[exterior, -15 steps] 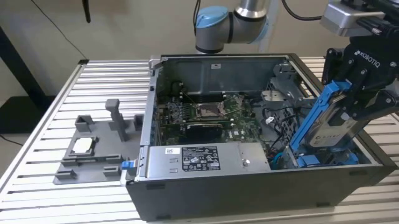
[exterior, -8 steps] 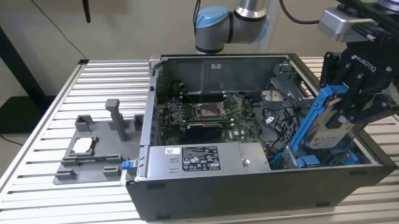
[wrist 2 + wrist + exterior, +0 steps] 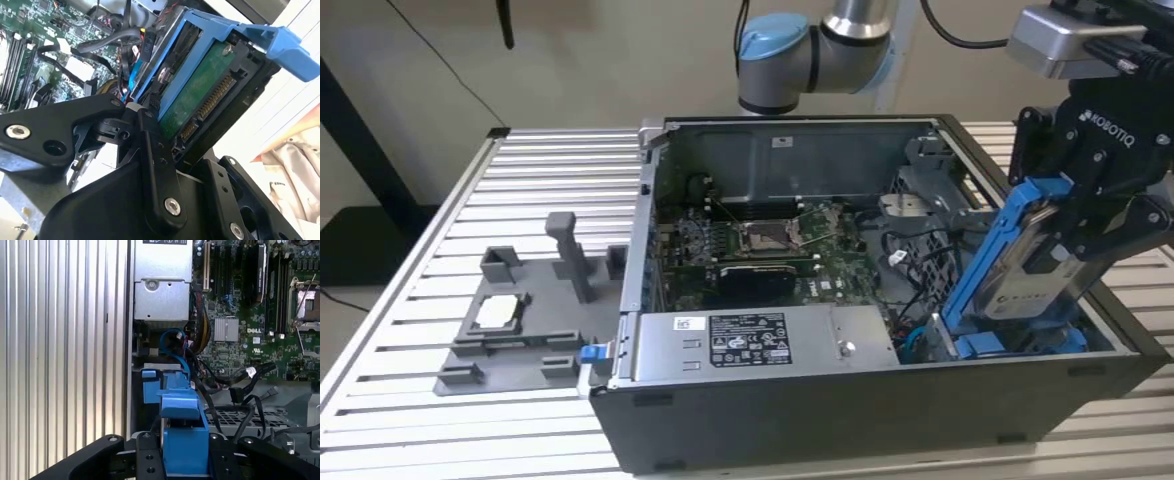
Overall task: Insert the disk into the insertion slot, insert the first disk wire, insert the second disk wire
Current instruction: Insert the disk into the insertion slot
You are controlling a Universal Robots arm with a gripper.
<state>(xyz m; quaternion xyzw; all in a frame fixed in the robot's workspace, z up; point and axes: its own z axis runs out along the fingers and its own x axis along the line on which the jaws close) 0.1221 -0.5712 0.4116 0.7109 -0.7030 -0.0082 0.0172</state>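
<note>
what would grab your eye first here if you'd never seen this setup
The bright blue carrier of the disk stands out most. The black end effector holds it tilted, its lower end inside the open computer case at the exterior view's right. Next comes the green motherboard in the middle of the case, with a grey fixture lying on the slatted table at the exterior view's left.

The exterior view stands back, looking down on the whole open case point(image 3: 854, 395) — both wrist views sit close, staring past the disk point(image 3: 200, 95) point(image 3: 182, 440) at its motherboard point(image 3: 781, 245) point(image 3: 250, 340).
</note>
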